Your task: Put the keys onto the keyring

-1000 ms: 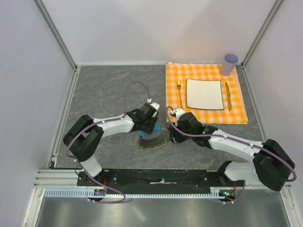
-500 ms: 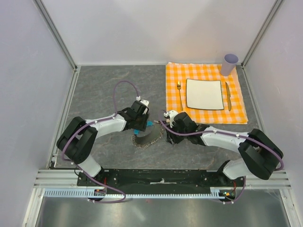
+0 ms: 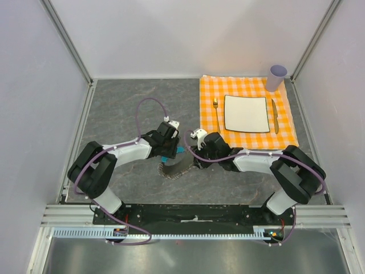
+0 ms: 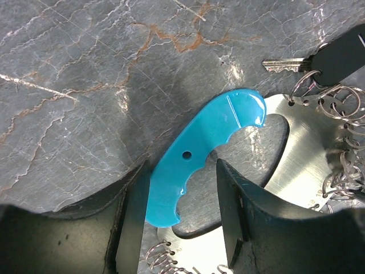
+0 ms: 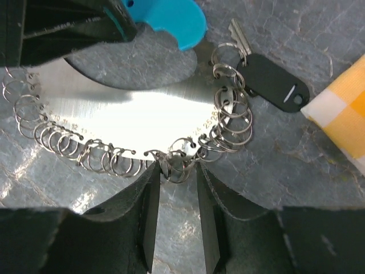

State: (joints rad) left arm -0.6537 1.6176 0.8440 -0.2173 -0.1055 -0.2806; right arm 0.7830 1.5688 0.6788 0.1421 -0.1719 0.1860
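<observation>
Both arms reaching low and forward, elbows out, wrists turned inward, left gripper (image 4: 182, 220) with fingers (image 4: 231, 217) half open, right gripper (image 5: 178, 217) just beside it and facing it, its fingers (image 5: 149, 222) only narrowly parted.

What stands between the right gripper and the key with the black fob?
Only the wire rings along the metal plate's edge. The right gripper straddles some of them; the key with its black fob lies beyond, uncovered.
</observation>
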